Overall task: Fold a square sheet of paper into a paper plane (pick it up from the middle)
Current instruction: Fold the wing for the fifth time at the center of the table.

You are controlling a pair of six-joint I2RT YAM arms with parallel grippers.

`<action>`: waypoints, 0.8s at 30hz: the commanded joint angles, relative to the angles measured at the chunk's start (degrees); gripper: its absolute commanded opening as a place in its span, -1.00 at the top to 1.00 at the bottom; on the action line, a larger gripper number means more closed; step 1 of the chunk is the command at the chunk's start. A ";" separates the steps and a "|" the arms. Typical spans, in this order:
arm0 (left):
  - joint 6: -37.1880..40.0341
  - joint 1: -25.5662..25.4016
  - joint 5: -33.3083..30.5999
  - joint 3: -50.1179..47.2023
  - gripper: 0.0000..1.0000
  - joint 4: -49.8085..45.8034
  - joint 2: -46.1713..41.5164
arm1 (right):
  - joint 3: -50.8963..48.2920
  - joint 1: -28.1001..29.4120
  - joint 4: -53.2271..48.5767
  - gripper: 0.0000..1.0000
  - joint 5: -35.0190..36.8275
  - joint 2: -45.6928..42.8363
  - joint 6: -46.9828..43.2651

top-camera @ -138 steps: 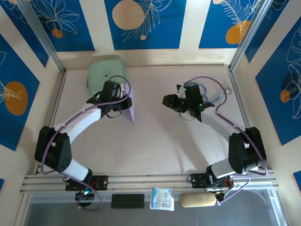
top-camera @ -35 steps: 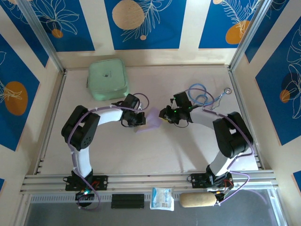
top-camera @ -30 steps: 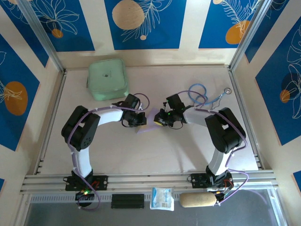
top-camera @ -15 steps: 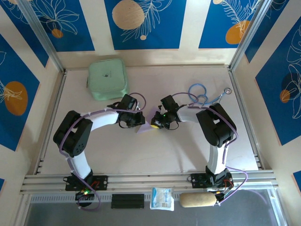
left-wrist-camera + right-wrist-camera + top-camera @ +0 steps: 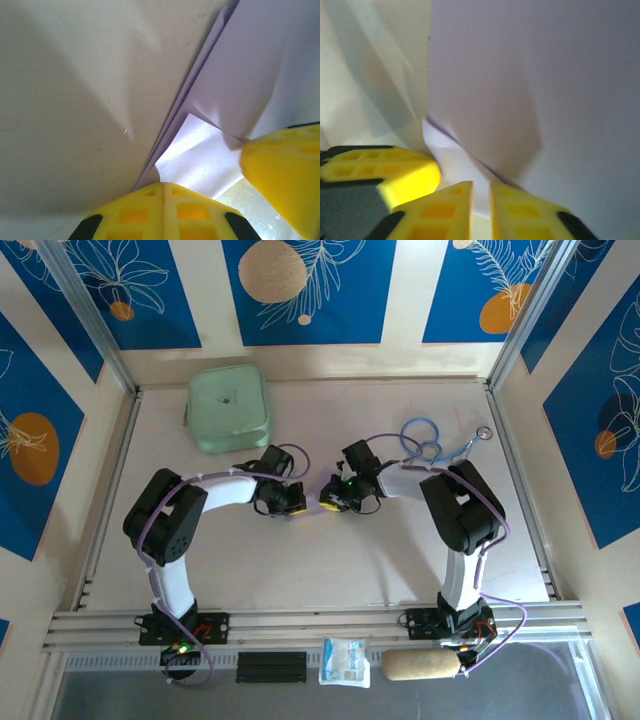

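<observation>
Left gripper [image 5: 162, 187] pinches the folded square sheet of paper [image 5: 250, 75], likely steadying it, while the right gripper [image 5: 480, 190] opposite straddles the crease, jaws slightly apart.

The folded lilac paper [image 5: 530, 90] is hogging most of the shot, with a bit of cream tabletop [image 5: 350, 100] peeking in on the left. The right end effector [image 5: 480, 192] is sitting at the bottom, its yellow fingers a slim gap apart at the paper's lower edge. The left end effector's yellow finger [image 5: 385, 170] is poking in just beside it.
</observation>
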 commanded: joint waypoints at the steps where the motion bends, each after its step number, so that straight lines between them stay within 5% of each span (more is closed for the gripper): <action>1: -3.48 -0.33 -2.55 -1.08 0.97 -1.85 0.64 | -3.17 -0.85 0.87 0.47 2.71 -6.11 3.95; 7: -9.26 -0.96 -2.48 -3.32 0.99 1.08 0.68 | -8.26 -1.14 -1.23 0.32 10.02 -11.60 11.31; 14: -13.22 -1.13 -1.34 -4.99 0.97 4.11 -0.92 | -8.36 -0.55 -0.84 0.27 9.31 -10.04 13.97; 24: -8.58 -1.17 -1.69 -0.07 0.72 3.74 -4.36 | -8.00 -0.18 0.15 0.21 8.65 -8.94 14.27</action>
